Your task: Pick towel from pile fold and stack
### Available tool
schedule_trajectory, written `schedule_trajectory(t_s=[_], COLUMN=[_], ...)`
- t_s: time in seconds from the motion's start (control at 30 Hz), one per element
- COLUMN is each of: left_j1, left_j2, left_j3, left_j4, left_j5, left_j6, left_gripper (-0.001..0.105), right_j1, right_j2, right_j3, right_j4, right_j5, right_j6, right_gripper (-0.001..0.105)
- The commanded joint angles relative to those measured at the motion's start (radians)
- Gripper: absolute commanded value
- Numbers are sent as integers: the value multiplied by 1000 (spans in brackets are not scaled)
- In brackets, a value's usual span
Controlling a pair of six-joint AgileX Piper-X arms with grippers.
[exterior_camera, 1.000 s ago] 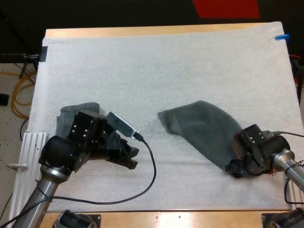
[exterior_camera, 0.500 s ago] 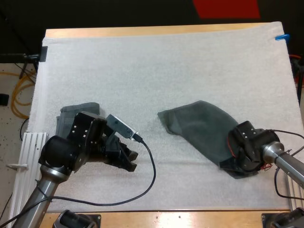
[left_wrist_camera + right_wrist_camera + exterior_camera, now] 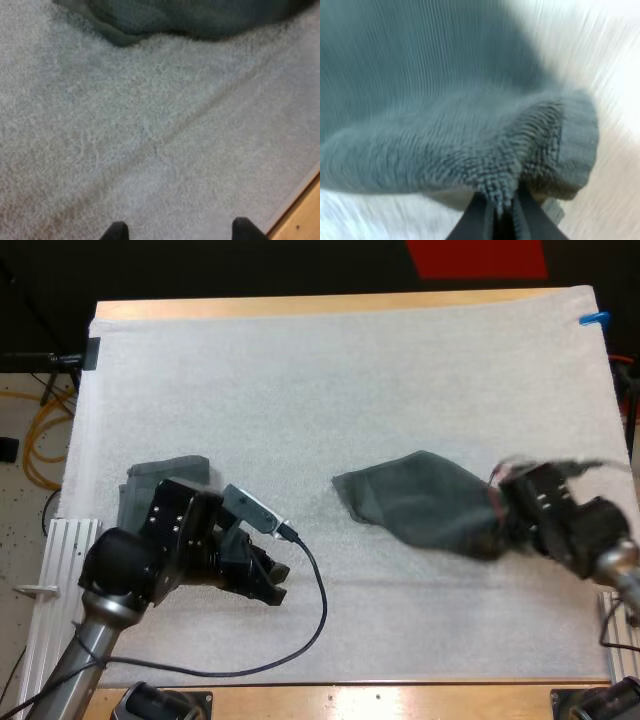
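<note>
A dark grey-green towel (image 3: pixel 420 502) lies spread on the white mat right of centre. My right gripper (image 3: pixel 497 523) is shut on the towel's right corner (image 3: pixel 540 150) and holds it lifted off the mat; the fingers (image 3: pixel 480 212) pinch the cloth edge between them. A second dark grey-green towel (image 3: pixel 160 476), folded, lies at the mat's left side, partly hidden behind my left arm. My left gripper (image 3: pixel 272 583) hovers high over bare mat, its fingertips (image 3: pixel 116 231) apart with nothing between them. The spread towel's edge (image 3: pixel 150 22) lies ahead of it.
The white mat (image 3: pixel 340 380) covers most of the wooden table (image 3: pixel 300 306). The table's front wooden edge (image 3: pixel 300 215) runs close to my left gripper. A white slatted rack (image 3: pixel 50 570) stands off the mat's left edge.
My right gripper has shut on the towel's near right corner and swung up and away from the front edge, dragging that corner with it. My left arm has barely shifted.
</note>
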Motion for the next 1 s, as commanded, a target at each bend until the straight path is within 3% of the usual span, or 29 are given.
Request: schedule_trajectory(t_s=[0.0, 0.17, 0.27, 0.37, 0.5, 0.6, 0.77, 0.97], left_j1=[-3, -3, -3, -3, -3, -3, -3, -3], left_j2=[-25, -102, -144, -175, -200, -202, -202, -202], left_j3=[-1, -1, -1, -1, -1, -1, -1, -1], left_j4=[5, 5, 5, 5, 5, 5, 5, 5], left_j5=[34, 63, 63, 68, 67, 67, 67, 67], left_j6=[-4, -9, -18, -30, -34, -34, -34, -58], left_gripper=[44, 44, 44, 44, 44, 44, 44, 44], right_j1=[-5, -5, -5, -5, -4, 22, 177, 438], right_j2=[-44, -107, -107, -104, -92, -50, 78, 238], right_j3=[-65, -281, -375, -425, -396, -330, -218, -211], right_j4=[9, 11, 12, 12, 50, 72, -63, -252], right_j5=[71, 342, 411, 415, 296, 107, -139, -168], right_j6=[-37, -193, -263, -265, -202, -83, 52, 119], right_gripper=[0, 0, 0, 0, 0, 0, 0, 0])
